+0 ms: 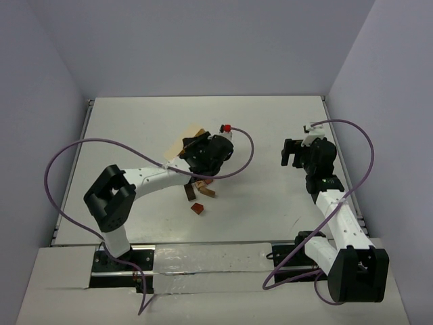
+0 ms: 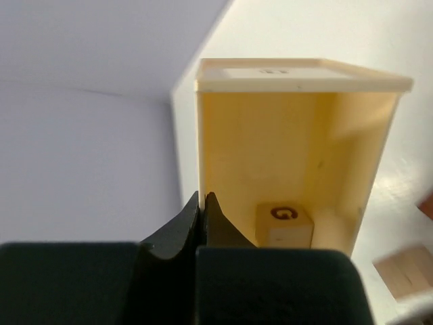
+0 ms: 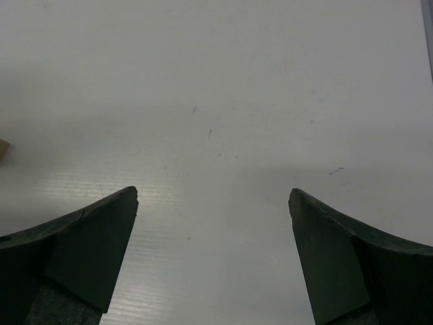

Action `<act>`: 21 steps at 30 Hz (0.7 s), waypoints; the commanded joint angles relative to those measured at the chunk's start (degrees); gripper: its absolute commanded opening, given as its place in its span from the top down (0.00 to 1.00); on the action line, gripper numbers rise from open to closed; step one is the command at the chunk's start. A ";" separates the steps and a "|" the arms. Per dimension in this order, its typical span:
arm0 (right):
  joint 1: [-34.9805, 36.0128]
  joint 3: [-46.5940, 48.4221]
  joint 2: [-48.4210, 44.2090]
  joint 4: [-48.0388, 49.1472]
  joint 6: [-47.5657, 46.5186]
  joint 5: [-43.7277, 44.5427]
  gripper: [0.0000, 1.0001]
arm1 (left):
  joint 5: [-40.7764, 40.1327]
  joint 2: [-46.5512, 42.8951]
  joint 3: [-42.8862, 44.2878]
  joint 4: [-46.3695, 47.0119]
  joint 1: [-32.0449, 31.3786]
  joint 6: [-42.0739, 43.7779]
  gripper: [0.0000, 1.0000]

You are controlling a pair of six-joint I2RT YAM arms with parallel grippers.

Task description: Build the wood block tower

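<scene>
Several small wooden blocks lie on the table under my left wrist: tan and brown ones [image 1: 201, 188] in a loose cluster and a reddish-brown one [image 1: 197, 208] just in front. My left gripper [image 1: 196, 146] is shut on the left wall of the pale wooden tray [image 1: 184, 143], which it holds tilted above the table. In the left wrist view the fingertips [image 2: 202, 198] pinch that wall, and the tray [image 2: 298, 128] stands open toward the camera with one pale cube [image 2: 284, 225] bearing a brown ring mark inside. My right gripper [image 1: 289, 152] is open and empty over bare table [image 3: 213, 203].
A tan block [image 2: 406, 269] and a reddish edge [image 2: 427, 202] show on the table right of the tray in the left wrist view. A red-tipped cable connector [image 1: 228, 127] sits behind my left wrist. Grey walls enclose the white table [image 1: 270, 122].
</scene>
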 commanded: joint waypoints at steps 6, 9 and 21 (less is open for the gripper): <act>-0.42 2.79 0.24 0.95 0.81 -0.97 0.00 | 14.21 -5.84 -2.30 -32.84 0.82 -26.83 1.00; -0.37 3.02 0.49 0.95 0.96 -1.18 0.00 | 11.57 -6.79 -2.73 -31.50 0.96 -26.61 1.00; -0.42 2.83 -0.05 0.89 0.61 -0.92 0.00 | -14.11 -6.93 -15.11 5.90 -1.19 8.96 1.00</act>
